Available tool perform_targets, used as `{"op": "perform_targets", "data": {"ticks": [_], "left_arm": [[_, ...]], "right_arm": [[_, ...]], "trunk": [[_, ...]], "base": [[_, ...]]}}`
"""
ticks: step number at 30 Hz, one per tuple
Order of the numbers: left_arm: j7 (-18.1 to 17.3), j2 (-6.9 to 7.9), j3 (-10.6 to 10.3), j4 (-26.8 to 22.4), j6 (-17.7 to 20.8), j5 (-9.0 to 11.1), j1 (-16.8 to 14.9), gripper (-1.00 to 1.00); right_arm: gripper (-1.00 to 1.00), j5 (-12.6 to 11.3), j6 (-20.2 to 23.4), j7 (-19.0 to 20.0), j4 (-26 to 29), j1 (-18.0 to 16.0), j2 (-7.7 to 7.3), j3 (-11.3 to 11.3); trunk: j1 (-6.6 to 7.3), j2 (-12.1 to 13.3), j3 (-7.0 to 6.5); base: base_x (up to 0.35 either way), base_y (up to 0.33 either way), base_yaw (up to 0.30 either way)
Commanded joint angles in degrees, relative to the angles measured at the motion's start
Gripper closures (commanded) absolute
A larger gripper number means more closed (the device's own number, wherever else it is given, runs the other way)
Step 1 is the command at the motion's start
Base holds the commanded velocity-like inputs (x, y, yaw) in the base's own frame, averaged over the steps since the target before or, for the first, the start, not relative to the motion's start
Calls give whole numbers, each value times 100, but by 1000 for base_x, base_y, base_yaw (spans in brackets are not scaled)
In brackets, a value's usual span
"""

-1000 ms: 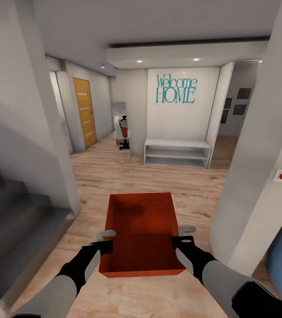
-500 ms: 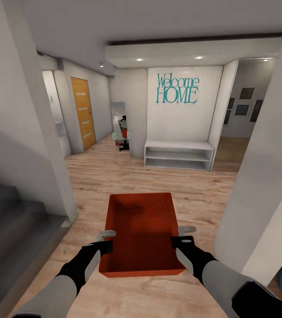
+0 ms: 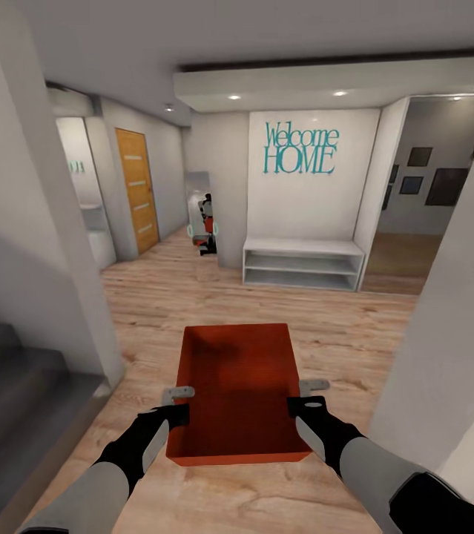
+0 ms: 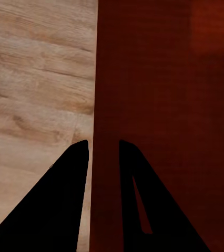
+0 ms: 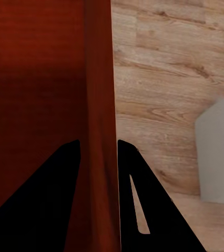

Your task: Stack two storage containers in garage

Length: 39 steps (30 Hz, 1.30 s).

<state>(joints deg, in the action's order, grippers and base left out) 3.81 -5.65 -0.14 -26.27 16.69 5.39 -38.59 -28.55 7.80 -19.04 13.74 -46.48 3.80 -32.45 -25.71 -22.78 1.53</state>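
Now we carry one orange-red open rectangular container (image 3: 240,393), left gripper (image 3: 179,404) and right gripper (image 3: 303,399) each clamping a side wall; the garage is not reached.

Bright, even, slightly soft render

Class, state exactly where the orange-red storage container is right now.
In the head view, the storage container hangs centre-low above the wood plank floor, held between the left gripper and right gripper.
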Motion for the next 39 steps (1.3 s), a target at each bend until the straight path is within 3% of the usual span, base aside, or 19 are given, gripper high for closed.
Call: {"op": "perform_targets", "data": {"ticks": [1, 18, 31, 39], "left_arm": [[76, 11, -48, -9, 45, -126, 0, 100], [76, 11, -48, -9, 45, -126, 0, 100], [76, 11, -48, -9, 47, -126, 0, 100], [76, 11, -48, -9, 46, -126, 0, 100]], "right_arm": [[100, 60, 47, -74, 4, -10, -29, -25], [100, 60, 47, -74, 6, -10, -29, -25], [100, 52, 46, -74, 4, -10, -29, -25], [100, 51, 46, -74, 4, -10, -29, -22]], "trunk": [[-7, -13, 13], [-7, -13, 13], [-7, -13, 13], [-7, -13, 13]], "base": [[322, 0, 0], [321, 0, 7], [321, 0, 246], [321, 0, 42]]}}
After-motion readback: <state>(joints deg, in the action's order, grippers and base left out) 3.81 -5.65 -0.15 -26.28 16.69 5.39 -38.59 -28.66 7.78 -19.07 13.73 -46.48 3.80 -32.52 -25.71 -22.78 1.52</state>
